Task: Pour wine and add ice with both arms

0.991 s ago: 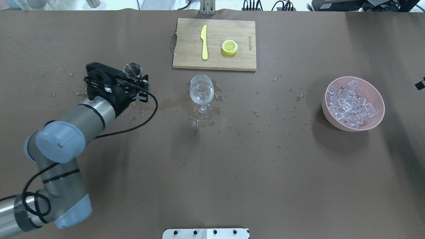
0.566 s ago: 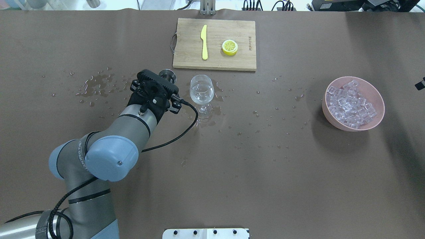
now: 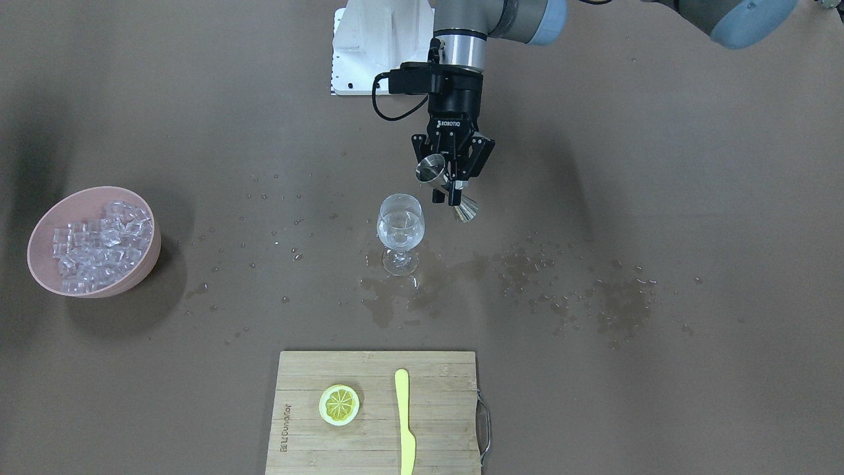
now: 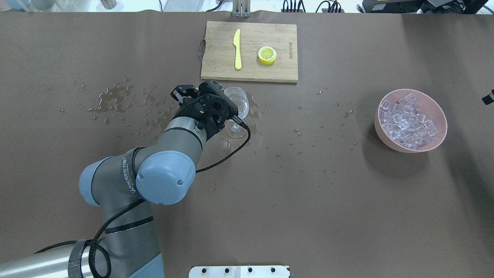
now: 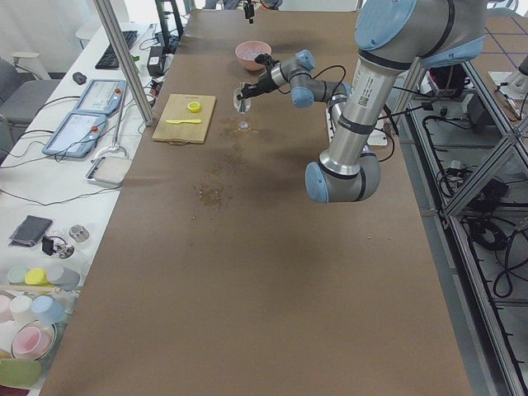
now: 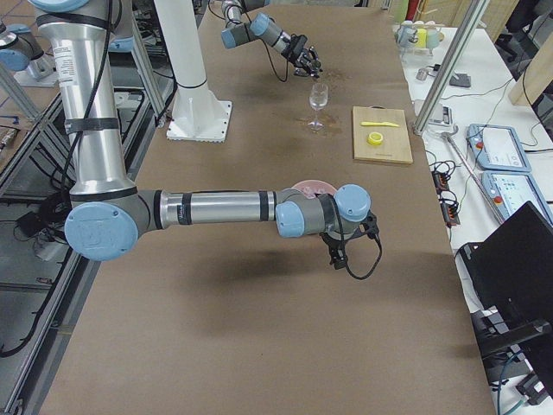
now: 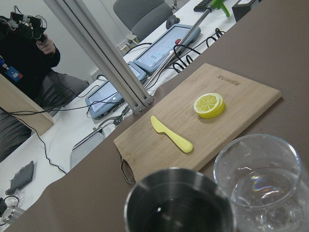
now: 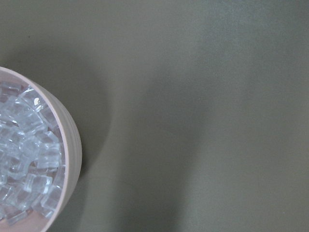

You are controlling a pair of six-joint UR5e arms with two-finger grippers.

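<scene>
My left gripper is shut on the waist of a steel jigger and holds it tilted in the air. The jigger is just beside and above the rim of the wine glass. The left wrist view shows the jigger's cup next to the glass, which holds a little clear wine. The ice fills a pink bowl at the table's right. The right wrist view looks down on that ice with no fingers showing. My right gripper hangs beside the bowl; it is open.
A wooden cutting board at the table's back holds a yellow knife and a lemon slice. Wet patches and drops lie around the glass and to its left. A white bracket sits at the near edge.
My left arm has swung right with the jigger, from the wet patch at the left to the wine glass. The jigger is now tilted by the rim.
</scene>
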